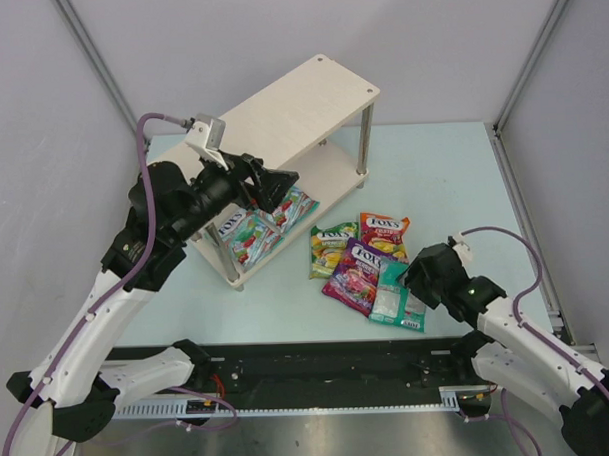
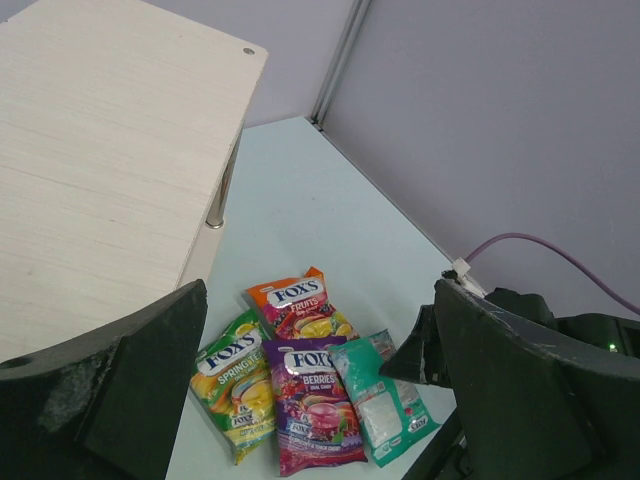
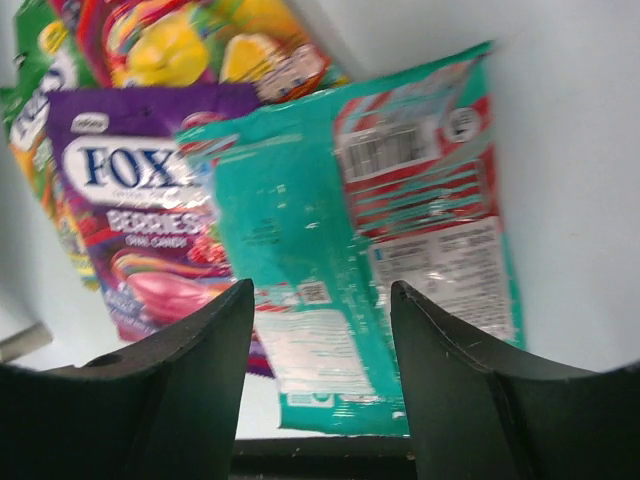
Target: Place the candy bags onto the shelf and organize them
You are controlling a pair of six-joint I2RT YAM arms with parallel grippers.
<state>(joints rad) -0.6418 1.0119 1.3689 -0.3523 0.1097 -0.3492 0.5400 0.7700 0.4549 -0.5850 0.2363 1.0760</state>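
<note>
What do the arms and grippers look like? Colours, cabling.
The left arm and right arm have white lower links, black upper joints and wrists, and a purple cable each. The left carries a grey camera box at its wrist. The left gripper and right gripper have black wedge-shaped fingers; the left's look scuffed.

Bright, even light comes from above. Shadows are soft and pale beside the candy bags (image 1: pixel 354 271) and the shelf (image 1: pixel 310 93). The right wrist view is blurry, and the teal bag (image 3: pixel 400 230) there shines a little. The other two views are sharp.
</note>
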